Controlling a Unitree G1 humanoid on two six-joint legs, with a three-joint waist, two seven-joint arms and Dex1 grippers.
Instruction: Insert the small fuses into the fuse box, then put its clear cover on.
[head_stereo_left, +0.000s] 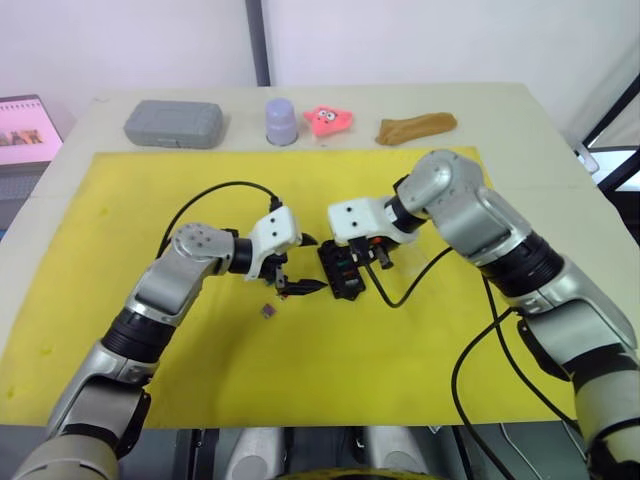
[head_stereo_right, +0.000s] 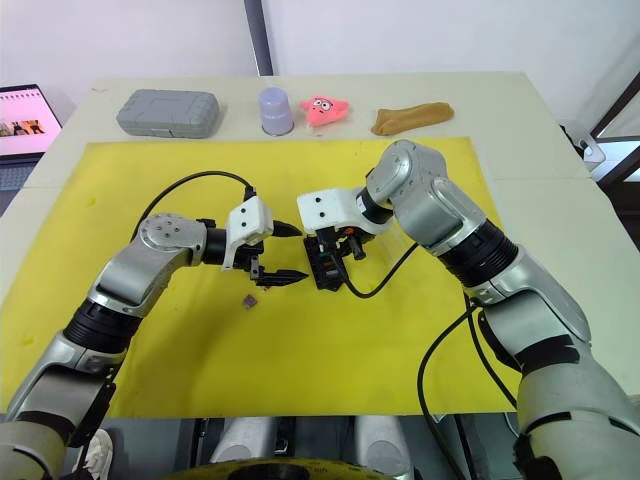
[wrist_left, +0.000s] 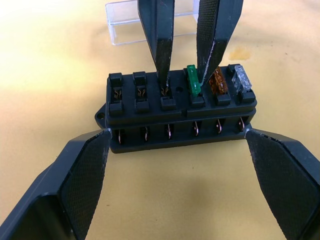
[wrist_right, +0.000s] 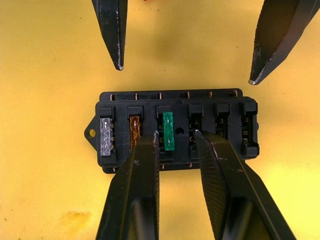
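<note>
At mid-mat, the black fuse box (wrist_right: 175, 131) holds three seated fuses side by side: clear (wrist_right: 105, 136), amber (wrist_right: 134, 131) and green (wrist_right: 168, 131). Three slots stand vacant. The right gripper (wrist_right: 176, 136) rests on the box, fingers narrowly apart around the green fuse, apparently pressing it home. The left gripper (wrist_left: 177, 142) waits wide open, empty, just beside the box. A loose fuse (head_stereo_left: 268, 312) lies nearby; the clear cover (wrist_left: 150, 22) sits right of the box. Risk: off-centre pressure could tilt the fuse or shift the unbraced box.

Fuse box (head_stereo_left: 341, 271) lies mid-mat (head_stereo_left: 400, 350) on the bench (head_stereo_left: 520, 110), three fuses (wrist_right: 168, 131) seated in adjacent slots. Left claw (head_stereo_left: 300, 265) just left of it; right claw (wrist_right: 176, 134) over it. A loose fuse (head_stereo_left: 268, 312) lies front-left. Clear cover (wrist_left: 150, 20) lies just right of the box.
</note>
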